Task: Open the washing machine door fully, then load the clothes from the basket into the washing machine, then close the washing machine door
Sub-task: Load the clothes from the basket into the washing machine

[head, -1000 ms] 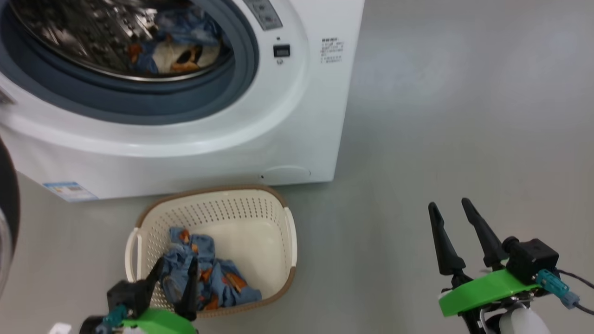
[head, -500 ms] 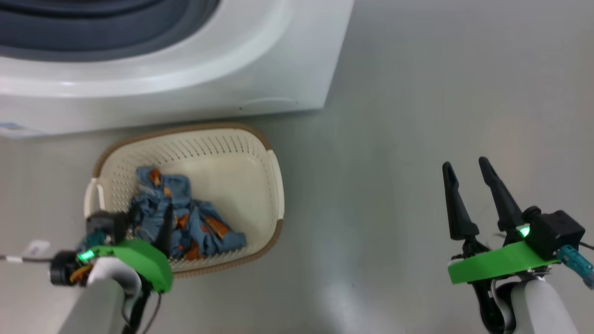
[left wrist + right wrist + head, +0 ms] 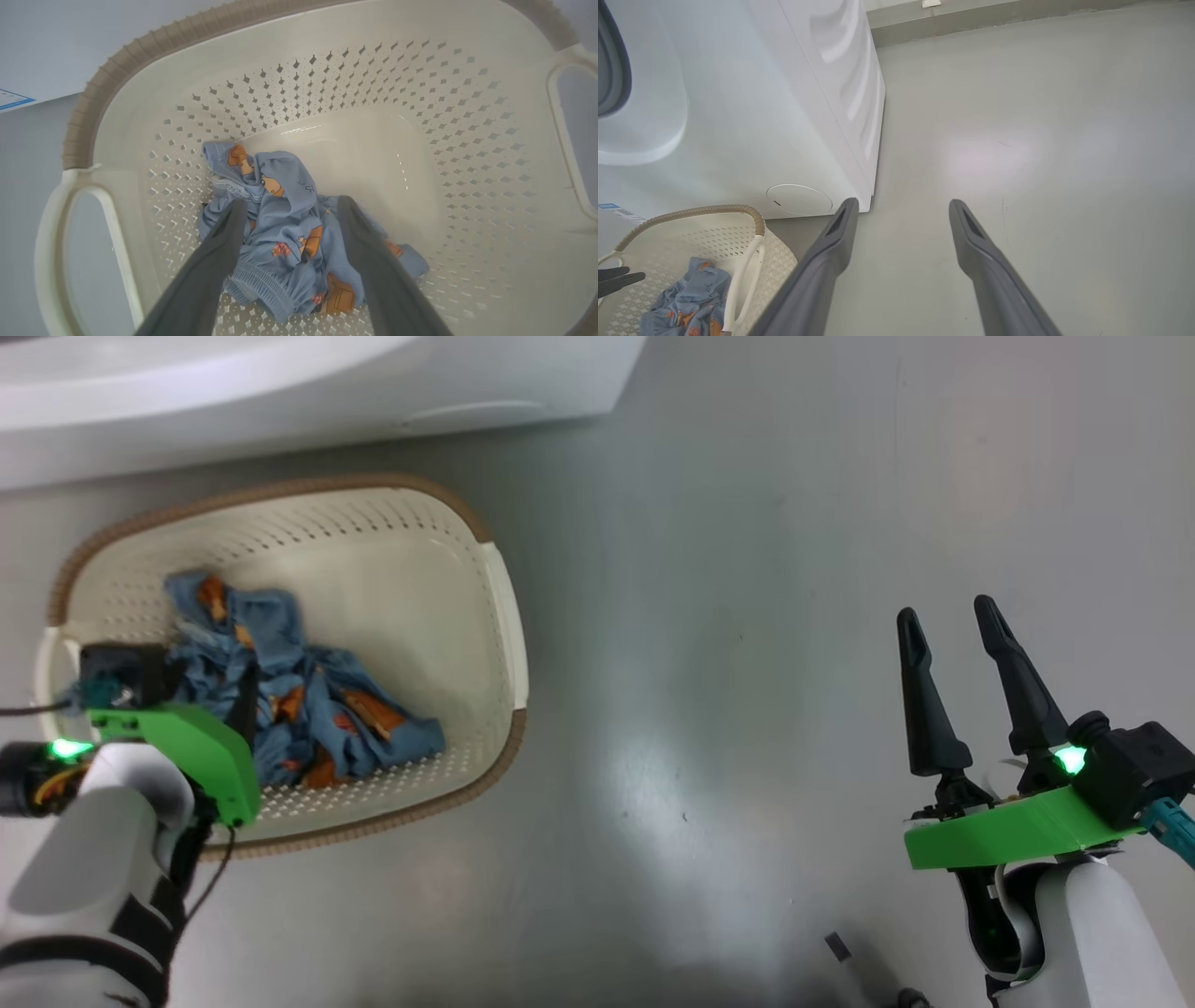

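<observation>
Left pincer [image 3: 292,204] has dropped into the basket [image 3: 327,70], fingers apart either side of the clothes [image 3: 285,233], not clamped yet, so the grab looks next. Right pincer [image 3: 945,609] idles, apart too.

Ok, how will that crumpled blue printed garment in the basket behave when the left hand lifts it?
Probably floppy: the crumpled light blue printed garment lies in soft folds, so it should drape below the left hand. Likely light, being thin cloth, small within the cream perforated plastic basket. A pinch may catch only one fold.
</observation>
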`<state>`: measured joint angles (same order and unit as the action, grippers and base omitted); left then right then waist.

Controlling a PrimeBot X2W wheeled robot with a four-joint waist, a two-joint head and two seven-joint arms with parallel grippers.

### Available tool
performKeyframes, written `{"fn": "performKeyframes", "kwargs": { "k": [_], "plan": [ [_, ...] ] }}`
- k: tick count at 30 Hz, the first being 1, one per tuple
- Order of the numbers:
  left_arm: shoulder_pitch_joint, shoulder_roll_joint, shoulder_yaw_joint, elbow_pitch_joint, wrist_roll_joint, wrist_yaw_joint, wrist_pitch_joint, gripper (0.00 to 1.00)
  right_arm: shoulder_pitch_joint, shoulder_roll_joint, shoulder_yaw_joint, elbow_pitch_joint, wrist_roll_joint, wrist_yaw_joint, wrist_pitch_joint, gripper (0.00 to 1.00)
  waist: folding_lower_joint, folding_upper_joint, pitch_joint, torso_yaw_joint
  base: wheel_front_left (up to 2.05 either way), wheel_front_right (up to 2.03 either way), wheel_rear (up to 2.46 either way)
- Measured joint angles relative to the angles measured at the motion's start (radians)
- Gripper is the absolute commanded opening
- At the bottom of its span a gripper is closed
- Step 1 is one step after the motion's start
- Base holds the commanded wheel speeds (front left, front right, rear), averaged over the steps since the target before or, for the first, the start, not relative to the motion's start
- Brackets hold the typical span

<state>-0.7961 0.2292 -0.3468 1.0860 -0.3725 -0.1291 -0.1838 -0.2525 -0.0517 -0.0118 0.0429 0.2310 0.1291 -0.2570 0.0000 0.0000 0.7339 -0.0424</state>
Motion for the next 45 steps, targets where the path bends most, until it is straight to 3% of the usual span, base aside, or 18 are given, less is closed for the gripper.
{"fn": "performKeyframes", "kwargs": {
  "k": [16, 42, 43, 44, 45],
  "plan": [
    [-0.172, 0.091, -0.148, 0.122, -0.128, 0.0, 0.152, 1.0, -0.021, 0.001, 0.022, -0.045, 0.009, 0.0, 0.0, 1.0, 0.0, 0.0, 0.188, -0.079, 0.0, 0.0, 0.0],
    [-0.272, 0.091, -0.211, 0.2, -0.151, 0.001, 0.284, 1.0, 0.011, 0.001, 0.041, -0.096, -0.002, 0.0, 0.0, 1.0, 0.0, 0.0, 0.27, -0.121, 0.0, 0.0, 0.0],
    [-0.274, 0.09, -0.213, 0.201, -0.151, 0.001, 0.291, 0.53, 0.012, 0.001, 0.041, -0.097, -0.002, 0.0, 0.0, 1.0, 0.0, 0.0, 0.27, -0.122, 0.0, 0.0, 0.0],
    [-0.274, 0.087, -0.214, 0.201, -0.151, 0.001, 0.294, 0.16, 0.012, 0.001, 0.041, -0.097, -0.002, 0.0, 0.0, 1.0, 0.0, 0.0, 0.271, -0.123, 0.0, 0.0, 0.0],
    [-0.274, 0.085, -0.216, 0.201, -0.151, 0.001, 0.295, 0.0, 0.012, 0.001, 0.041, -0.098, -0.002, 0.0, 0.0, 1.0, 0.0, 0.0, 0.271, -0.123, 0.0, 0.0, 0.0]
  ]
}}
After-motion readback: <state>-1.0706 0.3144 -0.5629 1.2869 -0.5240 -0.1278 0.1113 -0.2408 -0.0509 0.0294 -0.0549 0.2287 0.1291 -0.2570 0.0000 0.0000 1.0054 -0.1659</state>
